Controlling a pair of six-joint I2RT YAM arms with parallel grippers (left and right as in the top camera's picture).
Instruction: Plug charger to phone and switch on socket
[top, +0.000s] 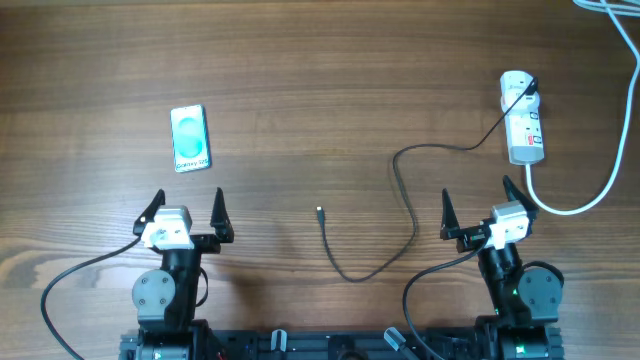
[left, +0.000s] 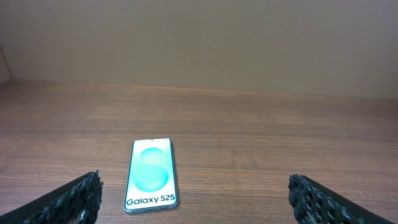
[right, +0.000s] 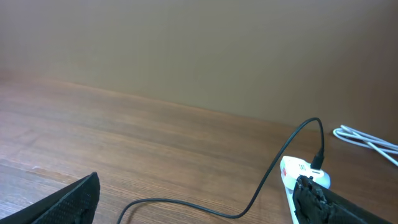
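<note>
The phone (top: 190, 138) lies flat at the left of the table, turquoise screen up; in the left wrist view (left: 151, 175) its "Galaxy S25" end points toward me. The charger cable (top: 400, 170) runs from the socket (top: 523, 118) at the right, loops down the middle, and ends in a small metallic tip (top: 319, 211). The cable (right: 267, 180) and the socket (right: 298, 174) also show in the right wrist view. My left gripper (top: 186, 212) is open and empty, just in front of the phone. My right gripper (top: 478, 205) is open and empty, in front of the socket.
A thick white cord (top: 610, 170) runs from the socket's near end round to the table's far right corner, and shows in the right wrist view (right: 367, 142). The wooden table top (top: 320, 90) stretches bare behind the phone.
</note>
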